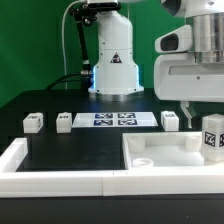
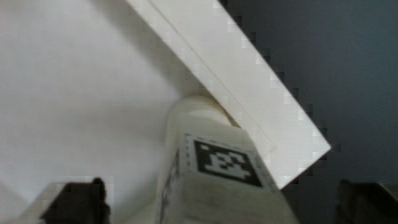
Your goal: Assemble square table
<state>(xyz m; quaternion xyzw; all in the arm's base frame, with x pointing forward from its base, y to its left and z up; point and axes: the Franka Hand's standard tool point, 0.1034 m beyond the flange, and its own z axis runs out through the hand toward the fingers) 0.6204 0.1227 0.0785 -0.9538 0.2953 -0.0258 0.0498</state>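
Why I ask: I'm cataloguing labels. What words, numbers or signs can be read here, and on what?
Words, brands, numbers: none readable.
On the white robot base: a triangular warning sign, symbol too small to read.
Black-and-white tags, patterns rather than text: on the marker board and on the leg seen in the wrist view.

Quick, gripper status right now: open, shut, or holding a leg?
gripper: open, jaws spread with a gap on either side of the tagged leg standing between them; holding nothing.
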